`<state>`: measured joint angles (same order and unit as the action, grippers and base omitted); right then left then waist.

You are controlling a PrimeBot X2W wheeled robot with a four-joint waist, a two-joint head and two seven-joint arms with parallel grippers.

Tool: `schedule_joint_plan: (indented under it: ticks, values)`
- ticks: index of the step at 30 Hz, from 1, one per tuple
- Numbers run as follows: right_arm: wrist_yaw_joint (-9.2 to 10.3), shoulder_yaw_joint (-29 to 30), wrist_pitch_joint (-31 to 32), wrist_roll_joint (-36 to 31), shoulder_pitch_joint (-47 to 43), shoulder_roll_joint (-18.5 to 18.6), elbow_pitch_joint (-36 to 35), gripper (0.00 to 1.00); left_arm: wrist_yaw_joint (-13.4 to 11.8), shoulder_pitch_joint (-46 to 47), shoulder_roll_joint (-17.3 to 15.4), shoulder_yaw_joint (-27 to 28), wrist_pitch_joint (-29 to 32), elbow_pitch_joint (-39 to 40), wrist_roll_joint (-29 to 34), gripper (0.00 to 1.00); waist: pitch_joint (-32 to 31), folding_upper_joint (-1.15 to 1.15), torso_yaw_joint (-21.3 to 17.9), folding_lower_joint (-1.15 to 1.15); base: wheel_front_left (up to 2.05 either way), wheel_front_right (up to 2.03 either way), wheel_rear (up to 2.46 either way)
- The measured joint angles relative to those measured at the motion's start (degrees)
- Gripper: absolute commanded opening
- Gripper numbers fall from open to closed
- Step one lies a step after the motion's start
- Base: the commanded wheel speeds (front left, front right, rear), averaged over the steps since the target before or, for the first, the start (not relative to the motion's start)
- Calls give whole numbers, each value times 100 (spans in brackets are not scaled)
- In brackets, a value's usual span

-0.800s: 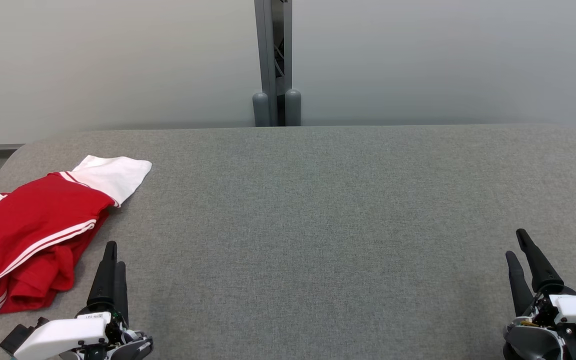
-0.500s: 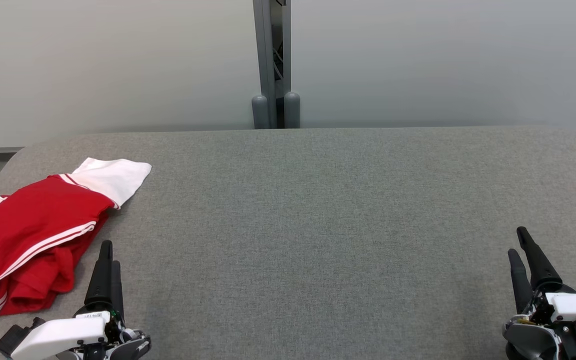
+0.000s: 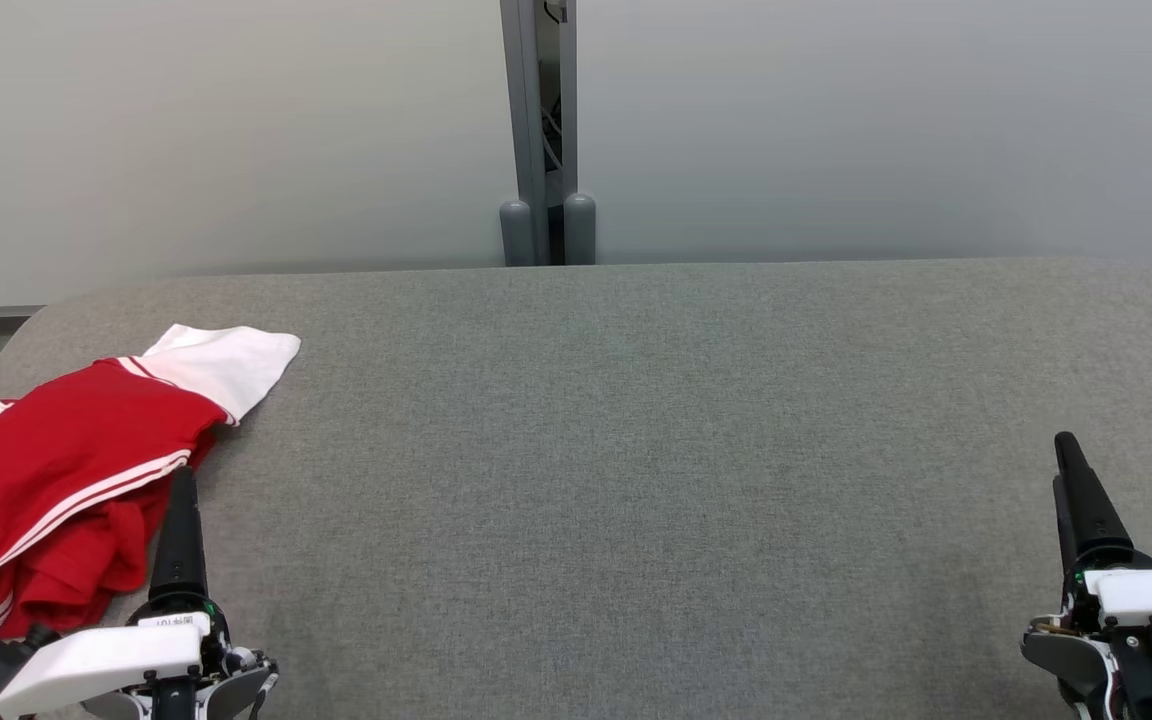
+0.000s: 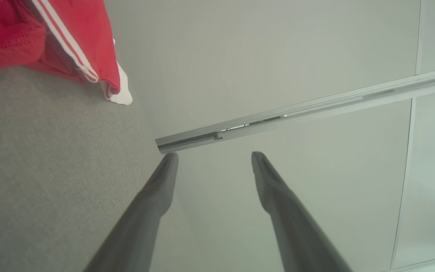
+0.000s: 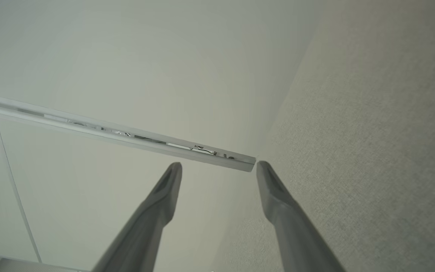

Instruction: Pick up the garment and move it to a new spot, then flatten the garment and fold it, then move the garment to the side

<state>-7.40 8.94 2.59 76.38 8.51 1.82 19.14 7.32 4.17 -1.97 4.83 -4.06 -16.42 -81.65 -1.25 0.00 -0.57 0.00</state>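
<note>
A soft red cloth garment with white stripes and a white sleeve (image 3: 66, 460) lies crumpled at the left end of the big grey fabric-covered table (image 3: 636, 450). The left gripper (image 3: 181, 490) is right by its edge, its two dark fingers spread apart and holding nothing. The right gripper (image 3: 1068, 455) is far off at the other end, spread and empty too. The garment looks light and floppy, so it will likely sag and bunch when lifted. The red edge nearest the left gripper looks like a good place to pinch.
</note>
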Motion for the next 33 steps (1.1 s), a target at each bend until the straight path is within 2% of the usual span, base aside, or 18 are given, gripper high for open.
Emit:
schedule_joint_plan:
  ticks: [14, 19, 22, 25, 33]
  values:
    - [0, -7, -328, -1725, 113, 4, -520, 100, 0, 141, -20, 261, -204, 412, 1357, 100, -1, 0, -47, 0, 0, 0, 0]
    - [0, -111, -449, -2894, 135, 55, -828, 100, -42, 196, -31, 322, -279, 739, 1938, 100, 2, 0, -59, 0, 0, 0, 0]
    - [-1, -229, -515, -3404, 153, 44, -1004, 100, -142, 199, -32, 279, -312, 935, 2318, 100, -1, 0, -64, 0, 0, 0, 0]
    - [-1, -298, -625, -4153, 153, 47, -1295, 100, -363, 197, -37, 74, -381, 1247, 3011, 100, -5, 0, -69, 0, 0, 0, 0]
    - [-1, -474, -778, -5220, 109, 98, -1449, 100, -778, 100, -42, -448, -481, 1406, 4213, 100, -35, 0, -81, 0, 0, 0, 0]
